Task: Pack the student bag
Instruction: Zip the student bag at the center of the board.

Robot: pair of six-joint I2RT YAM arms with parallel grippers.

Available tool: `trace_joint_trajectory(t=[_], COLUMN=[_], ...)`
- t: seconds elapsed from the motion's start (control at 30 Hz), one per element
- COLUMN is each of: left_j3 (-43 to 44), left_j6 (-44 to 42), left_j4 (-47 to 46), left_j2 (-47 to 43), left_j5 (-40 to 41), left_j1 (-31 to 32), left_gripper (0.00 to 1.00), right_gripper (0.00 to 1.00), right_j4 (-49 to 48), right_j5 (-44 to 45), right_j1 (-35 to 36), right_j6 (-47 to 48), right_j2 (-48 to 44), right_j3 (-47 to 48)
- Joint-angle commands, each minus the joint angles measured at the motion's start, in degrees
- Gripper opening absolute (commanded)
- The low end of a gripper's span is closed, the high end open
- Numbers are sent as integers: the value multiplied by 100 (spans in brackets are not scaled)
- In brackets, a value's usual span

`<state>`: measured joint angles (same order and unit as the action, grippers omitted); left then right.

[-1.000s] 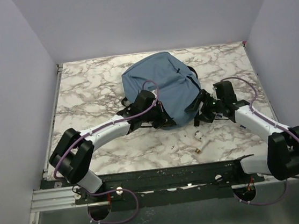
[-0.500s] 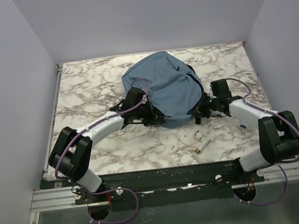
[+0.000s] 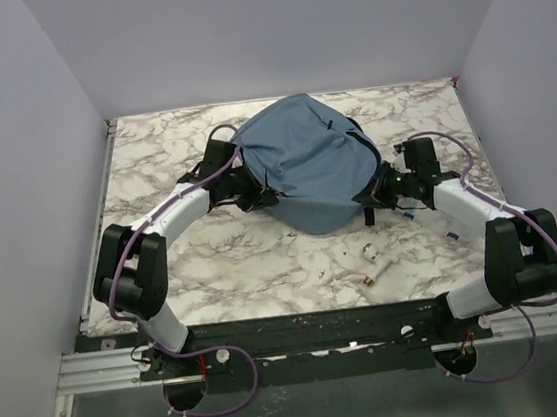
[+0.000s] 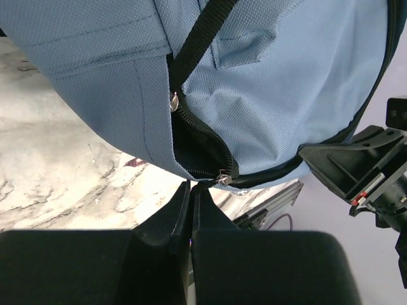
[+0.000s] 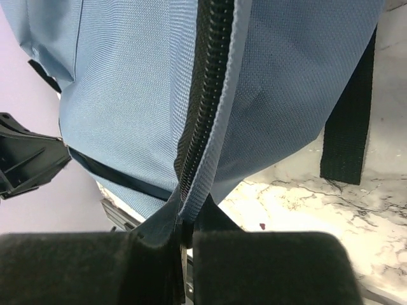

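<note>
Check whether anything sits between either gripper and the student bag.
Nothing visible. The left gripper is shut on a zip pull of the student bag, the right gripper on the zipper seam of its other side. Small loose items on the table lie nearer the bases.

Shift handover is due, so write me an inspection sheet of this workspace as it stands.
Surface: white marble-patterned table, dark veins.
Job's things: blue backpack, pinched on both sides; zip partly open.
Clutter: small white-and-brass bits on the table in front of the backpack.
Grippers: left gripper shut on a zip pull of the backpack; right gripper shut on the zip seam.
Cables: purple cables looped along both arms.
Surroundings: plain lilac walls; metal rail at the near edge.
</note>
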<state>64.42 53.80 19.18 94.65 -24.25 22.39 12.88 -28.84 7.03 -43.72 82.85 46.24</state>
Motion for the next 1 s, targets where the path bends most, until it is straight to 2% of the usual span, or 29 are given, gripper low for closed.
trace_joint_trajectory(t=[0.0,0.13,0.27,0.4,0.57,0.73,0.83,0.97], left_j3=[291,45,-211,-70,216,138,-383,-1834], left_j6=[-393,-577,-385,50,-43,-258,-240,-18], left_j4=[366,146,282,328,477,468,436,206], left_j2=[181,-149,-435,197,344,307,-223,-1742], left_j5=[219,-497,130,232,836,511,543,1026], left_j1=[-423,-270,-422,-927,-1026,-1123,-1123,-1078], left_gripper=[0,0,0,0,0,0,0,0], right_gripper=[1,1,1,1,1,1,1,1], right_j4=[292,486,677,642,507,584,730,621], right_j5=[438,679,1162,1136,1096,1176,1370,1112], right_j1=[-437,-435,-443,-451,-454,-458,-463,-445], right_j6=[455,767,940,884,790,896,1015,1327], right_j2=[-201,-271,-415,-318,-161,-165,-138,-151], right_j3=[10,92,192,176,230,381,533,631])
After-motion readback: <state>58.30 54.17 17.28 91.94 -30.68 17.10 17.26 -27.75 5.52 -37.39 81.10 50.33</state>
